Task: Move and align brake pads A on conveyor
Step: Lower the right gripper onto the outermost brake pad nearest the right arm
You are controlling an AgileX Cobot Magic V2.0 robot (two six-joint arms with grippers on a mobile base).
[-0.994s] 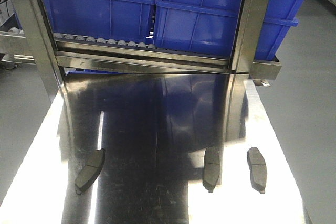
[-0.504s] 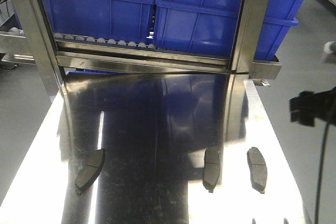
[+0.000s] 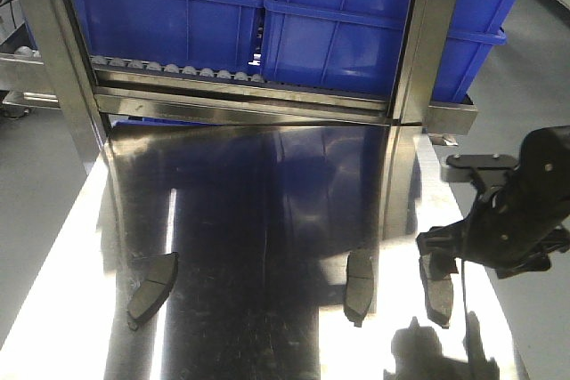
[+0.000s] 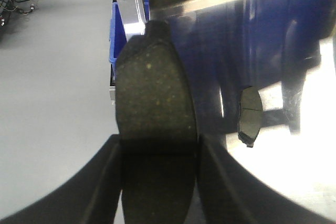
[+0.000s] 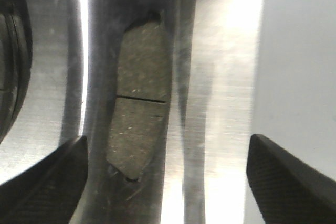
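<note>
Three dark grey brake pads lie on the shiny steel tabletop [image 3: 267, 202]: one on the left [image 3: 153, 287], one in the middle [image 3: 359, 285] and one on the right [image 3: 438, 295]. My right arm [image 3: 517, 211] hangs over the right pad and partly hides it. In the right wrist view my right gripper [image 5: 167, 145] is open, and that grooved pad [image 5: 139, 98] lies below, closer to the left finger. My left gripper [image 4: 157, 145] is shut on another brake pad [image 4: 152, 87], held off the table's left edge. The conveyor is at the far end of the table.
A steel roller rack [image 3: 240, 100] carrying blue bins [image 3: 169, 20] crosses the far end of the table between two steel posts [image 3: 419, 42]. Grey floor lies on both sides of the table. Another pad [image 4: 249, 115] rests on the steel in the left wrist view.
My right arm has come into the front view from the right and dropped over the right pad. The three pads on the table have not moved.
</note>
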